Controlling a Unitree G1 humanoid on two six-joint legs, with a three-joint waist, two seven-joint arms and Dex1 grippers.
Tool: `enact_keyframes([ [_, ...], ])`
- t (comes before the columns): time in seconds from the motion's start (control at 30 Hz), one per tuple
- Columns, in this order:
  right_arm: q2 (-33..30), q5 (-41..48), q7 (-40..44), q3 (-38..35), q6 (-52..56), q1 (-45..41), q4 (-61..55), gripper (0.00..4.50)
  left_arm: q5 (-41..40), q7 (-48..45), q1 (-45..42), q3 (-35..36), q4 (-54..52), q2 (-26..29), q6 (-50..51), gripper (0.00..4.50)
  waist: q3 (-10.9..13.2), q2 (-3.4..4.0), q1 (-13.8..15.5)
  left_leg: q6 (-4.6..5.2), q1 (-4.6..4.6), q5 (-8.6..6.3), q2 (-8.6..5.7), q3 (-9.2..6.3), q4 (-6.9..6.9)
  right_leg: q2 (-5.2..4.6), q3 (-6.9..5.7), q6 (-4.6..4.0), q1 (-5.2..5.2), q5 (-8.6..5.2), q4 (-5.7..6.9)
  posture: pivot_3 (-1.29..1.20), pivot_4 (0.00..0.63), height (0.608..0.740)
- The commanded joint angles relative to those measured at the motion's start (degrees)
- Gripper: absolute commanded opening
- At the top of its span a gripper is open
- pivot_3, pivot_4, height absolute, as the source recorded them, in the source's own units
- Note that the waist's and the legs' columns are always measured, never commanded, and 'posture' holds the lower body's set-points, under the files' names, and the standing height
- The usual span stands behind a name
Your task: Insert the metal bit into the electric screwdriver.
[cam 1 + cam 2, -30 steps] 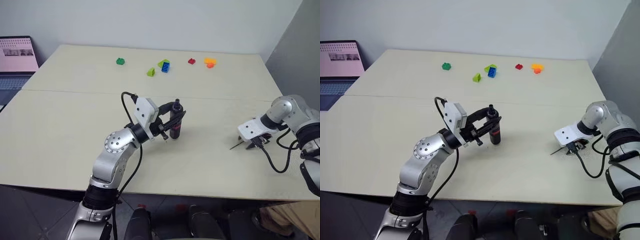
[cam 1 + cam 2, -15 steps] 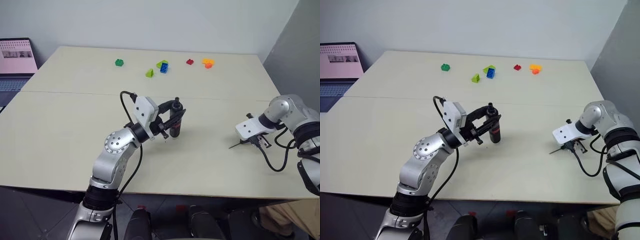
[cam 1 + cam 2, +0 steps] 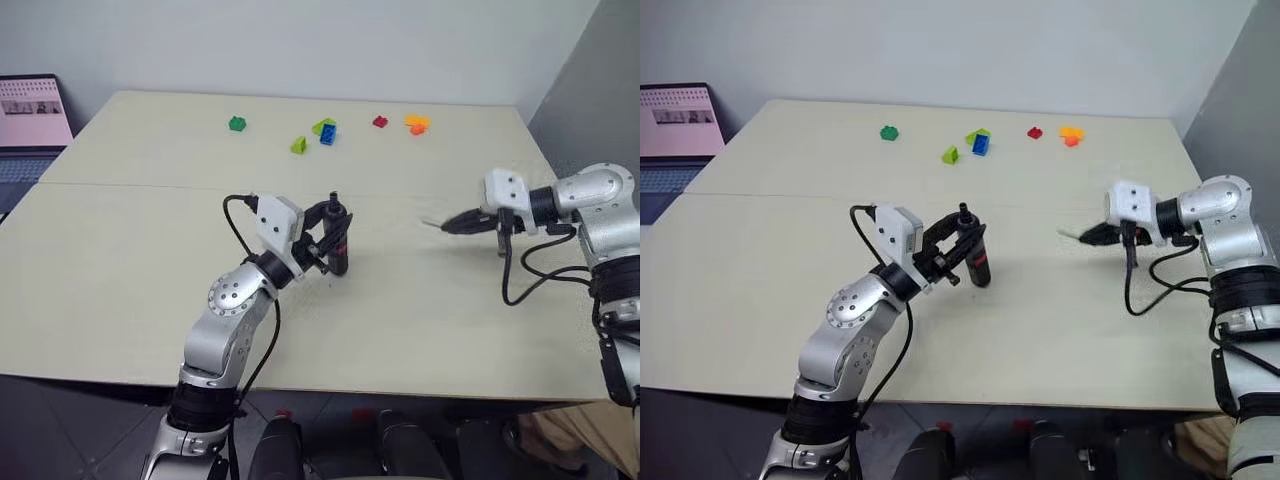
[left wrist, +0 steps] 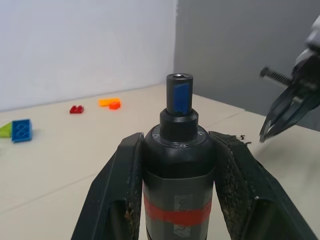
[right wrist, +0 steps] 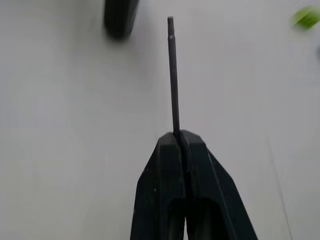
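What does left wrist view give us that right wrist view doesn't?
Left wrist view: the left gripper shut on the electric screwdriver, red band and open socket at its tip visible, plus blue, red and orange bricks on the table behind.

Right wrist view: the right gripper shut on the metal bit, which sticks straight out past the fingertips, well clear of the screwdriver.

Both: the pale table, and each catches the other arm's load at its edge, the right gripper at the side in the left wrist view, a dark screwdriver end in the right wrist view. Bit not yet inserted.
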Motion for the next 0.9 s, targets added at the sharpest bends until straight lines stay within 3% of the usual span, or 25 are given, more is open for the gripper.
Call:
enact_keyframes([
  [0.03, 3.9, 11.2, -10.0, -8.6, 16.3, 0.8, -13.2, 0.00, 1.2, 0.7, -0.5, -0.1, -1.9, -0.3, -1.2, 1.64, 0.0, 0.00, -0.1, 0.00, 0.00, 0.00, 0.00, 0.00, 0.00, 0.01, 0.01, 0.00, -0.01, 0.00, 0.00, 0.00, 0.150, 0.740],
  [0.23, 12.4, 20.1, -24.1, -13.5, 28.3, 2.3, -26.8, 0.00, 3.2, 1.0, -0.6, -0.5, 1.4, -0.6, -2.7, 1.64, 0.0, 0.00, 0.0, 0.00, -0.02, 0.00, 0.00, 0.01, 0.01, 0.05, 0.03, 0.02, -0.04, -0.01, -0.01, 0.00, 0.150, 0.740],
  [0.43, 16.1, 24.2, -30.1, -13.8, 32.4, 1.8, -30.4, 0.00, 3.6, 0.9, -0.3, -0.5, 2.9, -0.8, -3.8, 1.64, 0.0, 0.00, 0.0, 0.00, -0.03, 0.00, 0.02, 0.01, 0.01, 0.10, 0.04, 0.03, -0.09, -0.03, -0.02, 0.00, 0.150, 0.740],
  [0.9, 24.1, 21.5, -45.7, -8.7, 33.9, 3.2, -39.0, 0.00, 6.8, 5.5, -0.7, -1.4, 0.6, -2.9, -4.8, 1.64, 0.0, 0.00, -0.2, 0.01, -0.10, 0.00, 0.10, 0.02, -0.20, 0.17, 0.06, 0.04, -0.25, -0.06, -0.08, 0.00, 0.150, 0.740],
])
